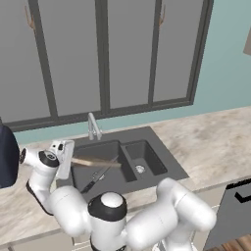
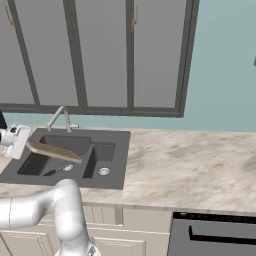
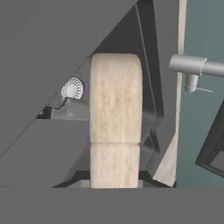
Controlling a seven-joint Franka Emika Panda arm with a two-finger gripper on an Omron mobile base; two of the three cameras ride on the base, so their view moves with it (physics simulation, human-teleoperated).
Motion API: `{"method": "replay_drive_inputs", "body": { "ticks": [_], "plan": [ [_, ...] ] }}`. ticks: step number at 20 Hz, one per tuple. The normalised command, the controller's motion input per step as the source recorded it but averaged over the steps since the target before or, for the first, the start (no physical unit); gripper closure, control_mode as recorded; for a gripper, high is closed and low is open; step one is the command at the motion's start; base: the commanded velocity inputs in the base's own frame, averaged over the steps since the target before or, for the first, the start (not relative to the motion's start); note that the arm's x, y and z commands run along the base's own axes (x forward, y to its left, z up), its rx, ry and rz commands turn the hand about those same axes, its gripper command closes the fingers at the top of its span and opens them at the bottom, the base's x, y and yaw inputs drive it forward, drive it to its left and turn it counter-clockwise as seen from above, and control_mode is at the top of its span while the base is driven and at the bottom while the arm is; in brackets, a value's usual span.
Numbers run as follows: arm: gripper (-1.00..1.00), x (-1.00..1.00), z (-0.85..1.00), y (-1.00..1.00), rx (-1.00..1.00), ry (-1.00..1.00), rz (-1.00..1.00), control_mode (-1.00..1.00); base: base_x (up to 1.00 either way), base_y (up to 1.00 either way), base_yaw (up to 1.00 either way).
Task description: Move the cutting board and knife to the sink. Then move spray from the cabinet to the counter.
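With two-finger gripper (image 1: 68, 159) clamped on the flat light-brown wooden cutting board (image 1: 96, 163) held over the dark grey double-basin sink (image 1: 162, 164), lower level before letting go, clear of the black-handled knife (image 1: 94, 180) lying in the large basin.

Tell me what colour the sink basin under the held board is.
Dark grey sink, seen best in the left base view, beneath the light-brown cutting board.

My end effector (image 1: 67, 159) is clamped on one end of the cutting board (image 1: 95, 163): light wood slab, tilted, hanging over the sink's (image 1: 147, 138) large basin. Knife (image 1: 95, 179) lies flat on that basin floor, black handle, silver blade. Marble counter (image 1: 215, 139) surrounds the sink.
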Motion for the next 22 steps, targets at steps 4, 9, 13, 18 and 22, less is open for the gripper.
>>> {"method": "replay_drive_inputs", "body": {
  "ticks": [4,9,13,18,22],
  "plan": [
    [1.00,0.00,-0.44,0.15,0.00,0.00,0.00,-1.00,0.00,0.00,0.00],
    [-1.00,0.00,-0.41,0.22,0.00,0.01,0.00,-1.00,0.00,0.00,0.00],
    [-1.00,0.00,-0.21,0.12,0.00,0.01,0.00,-1.00,0.00,0.00,0.00],
    [-1.00,-0.11,-0.02,0.00,0.00,0.00,0.00,-1.00,0.00,0.00,0.00],
    [-1.00,-0.43,0.06,0.02,0.00,0.00,0.00,-1.00,0.00,0.00,0.00]
  ]
}}
